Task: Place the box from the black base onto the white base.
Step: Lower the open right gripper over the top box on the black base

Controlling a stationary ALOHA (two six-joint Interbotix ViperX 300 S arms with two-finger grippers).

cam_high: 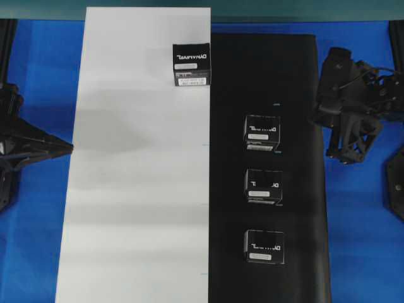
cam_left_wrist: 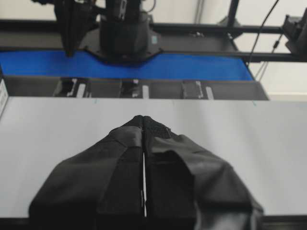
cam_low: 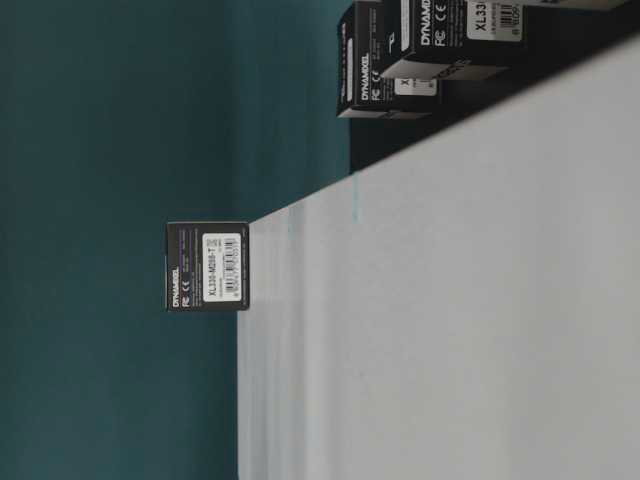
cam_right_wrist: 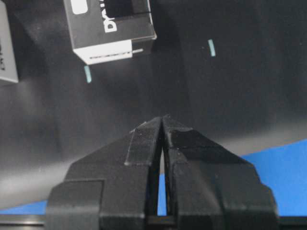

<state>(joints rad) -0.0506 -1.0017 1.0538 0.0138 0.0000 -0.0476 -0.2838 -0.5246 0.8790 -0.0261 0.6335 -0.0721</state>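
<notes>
One box (cam_high: 191, 65) stands on the far part of the white base (cam_high: 132, 189), close to its border with the black base (cam_high: 297, 76); it also shows in the table-level view (cam_low: 208, 266). Three more boxes stand in a row on the black base: far (cam_high: 262, 132), middle (cam_high: 263, 185), near (cam_high: 264, 246). My right gripper (cam_right_wrist: 163, 117) is shut and empty, hovering over the black base's right edge, short of the far box (cam_right_wrist: 110, 28). At the white base's left edge my left gripper (cam_left_wrist: 144, 116) is shut and empty.
Blue tabletop (cam_high: 360, 240) surrounds both sheets. The right arm (cam_high: 350, 101) stands beside the black base at the far right, and the left arm (cam_high: 25, 148) is at the left edge. A dark frame rail (cam_left_wrist: 192, 52) runs behind the table.
</notes>
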